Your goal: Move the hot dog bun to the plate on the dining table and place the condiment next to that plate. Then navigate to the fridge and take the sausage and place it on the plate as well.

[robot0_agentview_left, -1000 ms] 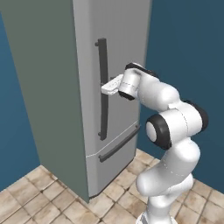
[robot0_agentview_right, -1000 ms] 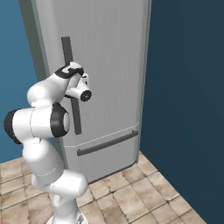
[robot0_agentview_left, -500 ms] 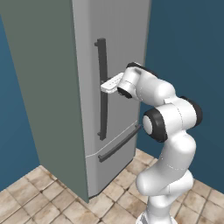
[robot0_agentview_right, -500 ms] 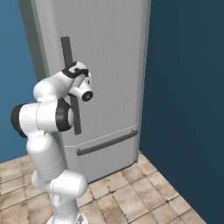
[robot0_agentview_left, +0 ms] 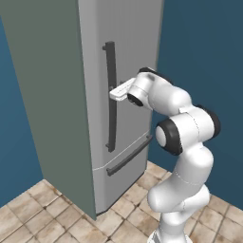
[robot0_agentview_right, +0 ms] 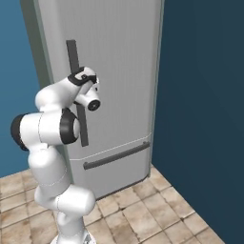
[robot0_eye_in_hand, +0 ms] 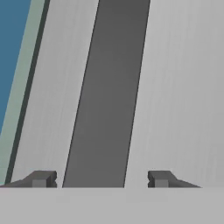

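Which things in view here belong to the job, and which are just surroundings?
Job:
- fridge, door shut
- its tall dark door handle, flanked by the fingertips
- claw, open, a gap each side of the handle

Surroundings:
- lower drawer handle
- blue wall
- tiled floor

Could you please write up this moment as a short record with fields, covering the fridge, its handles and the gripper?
fridge: tall, grey, door shut
door handle: dark vertical bar on the upper door
drawer handle: dark horizontal bar lower down
gripper: open, one fingertip on each side of the door handle, not closed on it
floor: beige tiles
wall: dark blue, beside the fridge
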